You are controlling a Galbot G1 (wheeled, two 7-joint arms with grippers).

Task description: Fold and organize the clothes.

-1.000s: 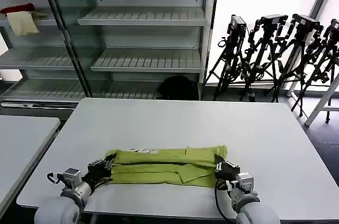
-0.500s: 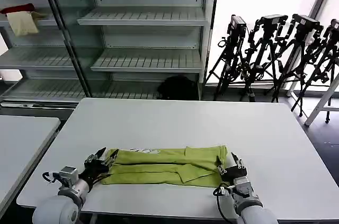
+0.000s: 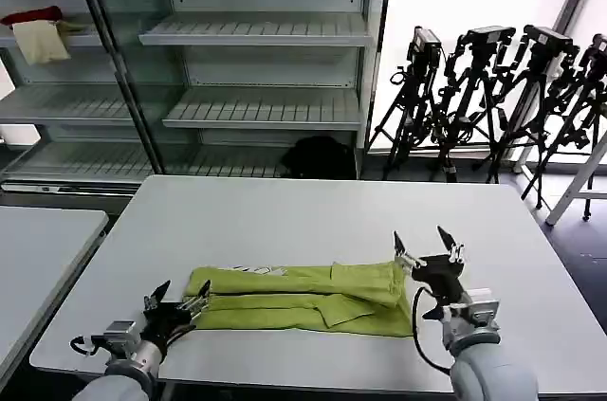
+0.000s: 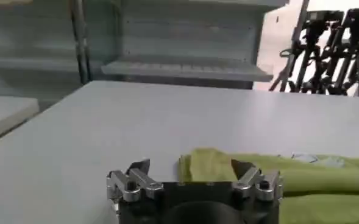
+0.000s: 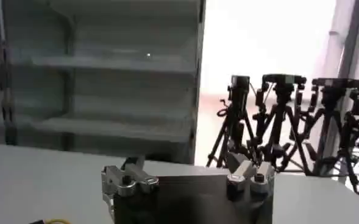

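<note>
Both tools had let go of the T-shirt (image 3: 303,295) (soft, limp, best pinched at its ends), folded on the tabletop (image 3: 313,221), right tool (image 3: 428,246) lifted with fingers spread, left tool (image 3: 176,298) spread too.

White table (image 3: 313,211) in the foreground, with a second white table (image 3: 38,240) beside it at left. Behind stand metal shelving units (image 3: 256,60); a red cloth (image 3: 30,15) and a cream cloth (image 3: 40,41) rest on an upper shelf at far left. Black tripods (image 3: 493,98) are grouped by the bright window, and a dark bag (image 3: 318,157) sits on the floor.
</note>
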